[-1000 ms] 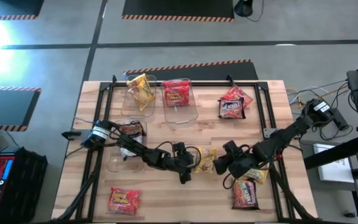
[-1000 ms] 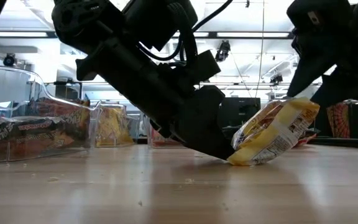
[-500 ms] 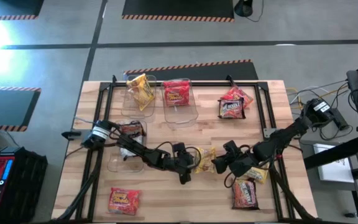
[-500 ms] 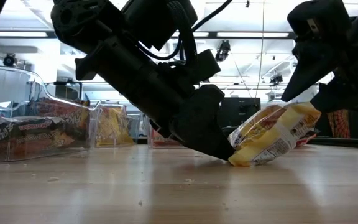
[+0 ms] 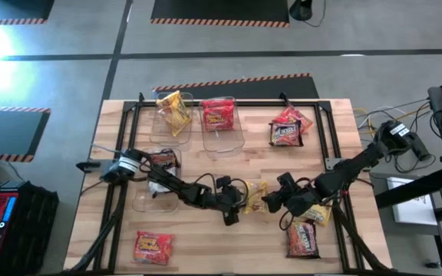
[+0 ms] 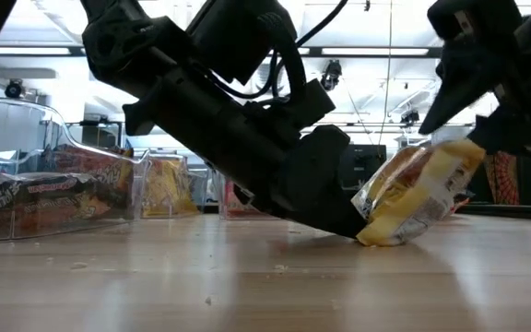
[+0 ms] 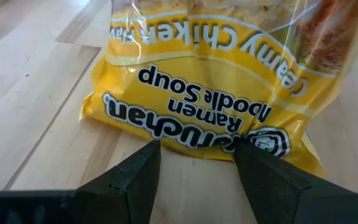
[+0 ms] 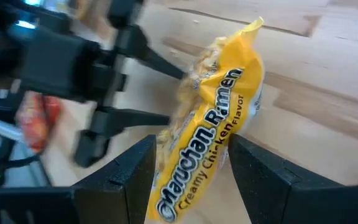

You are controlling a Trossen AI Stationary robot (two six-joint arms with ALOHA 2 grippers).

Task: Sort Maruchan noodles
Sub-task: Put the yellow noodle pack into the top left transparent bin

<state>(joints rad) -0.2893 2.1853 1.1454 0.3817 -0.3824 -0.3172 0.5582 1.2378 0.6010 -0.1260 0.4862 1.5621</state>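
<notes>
Your left claw (image 5: pixel 242 201) sits low on the worktop (image 5: pixel 336 130), fingers parted around the near edge of the yellow Maruchan packet (image 5: pixel 253 195) at mid-worktop; your right claw (image 5: pixel 269 202) meets the same packet from the other side, fingers spread astride it, grip not clearly closed. The packet stands tilted on one edge. Risk: both claws closing at once could tug or crush the crinkly bag, or it slips and flops flat if neither pinches firmly. Readable print: "Maruchan Ramen Noodle Soup" and "Creamy Chicken Flavor".
</notes>
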